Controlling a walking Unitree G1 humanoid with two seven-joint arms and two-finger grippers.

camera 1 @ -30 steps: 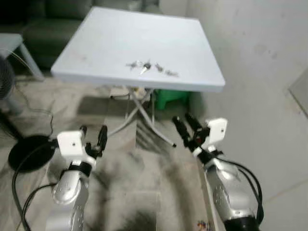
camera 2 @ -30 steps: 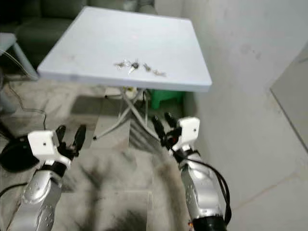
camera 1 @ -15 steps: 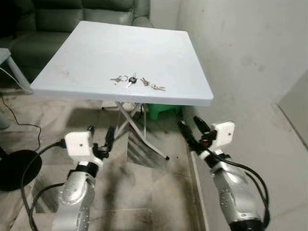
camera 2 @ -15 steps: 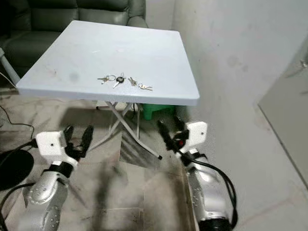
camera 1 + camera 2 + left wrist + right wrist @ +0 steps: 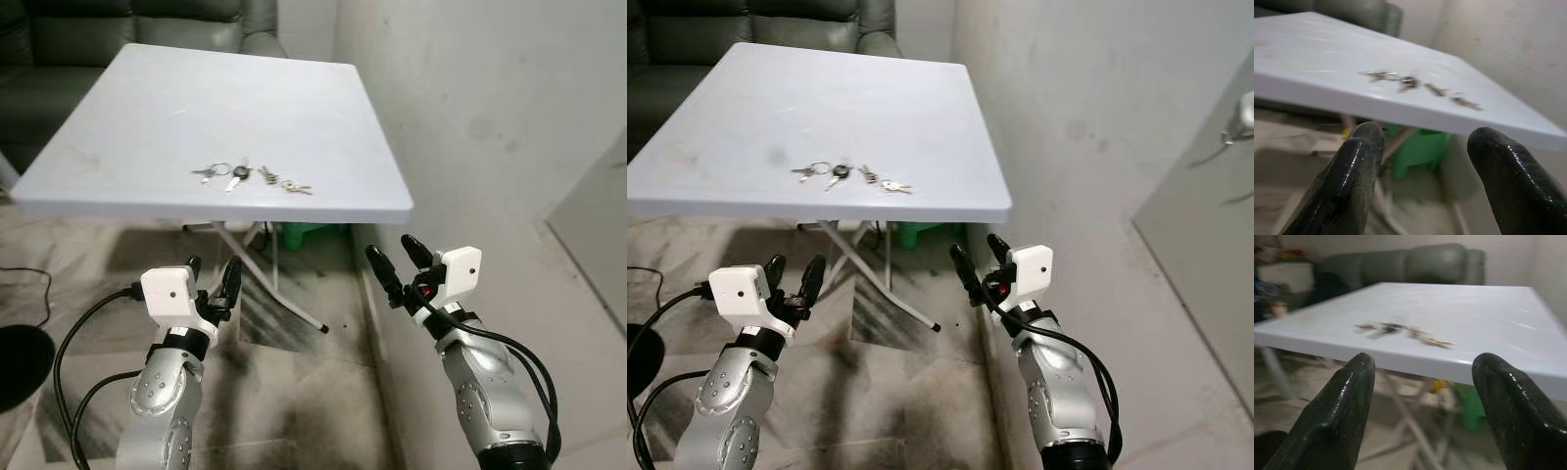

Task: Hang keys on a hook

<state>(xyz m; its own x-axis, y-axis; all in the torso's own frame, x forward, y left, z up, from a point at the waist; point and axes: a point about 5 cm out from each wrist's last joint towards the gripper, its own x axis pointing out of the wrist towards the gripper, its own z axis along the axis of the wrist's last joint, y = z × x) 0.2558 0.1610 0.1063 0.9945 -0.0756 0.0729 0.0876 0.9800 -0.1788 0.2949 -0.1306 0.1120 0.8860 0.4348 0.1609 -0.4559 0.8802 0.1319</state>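
The keys [image 5: 247, 176] lie flat on the white bench [image 5: 323, 117], spread in a short row near its front edge and closer to the front right corner than to the left one; nothing holds them, and they lie well apart from both grippers; I judge they were put close to the edge so that an arm can reach them without stretching far over the top.

The left gripper [image 5: 212, 280] hangs in front of the front edge of the bench, a little higher than the top, with its fingers [image 5: 1359, 166] spread and nothing between them; the right gripper [image 5: 396, 264] is just in front of the front right corner, fingers [image 5: 1347, 396] spread and empty in the same way; both wrist views look slightly down along the fingers at the top and the keys on it; the arms are low and ready, so I judge the pick-up is not yet begun, and either gripper must move in over the edge first.

A white hook can be made out on the grey panel at the right by the wall [image 5: 490, 88].

Under the bench is a green stool [image 5: 309, 231]; a dark sofa [image 5: 59, 49] is behind it.

No brand, label or writing can be read anywhere.
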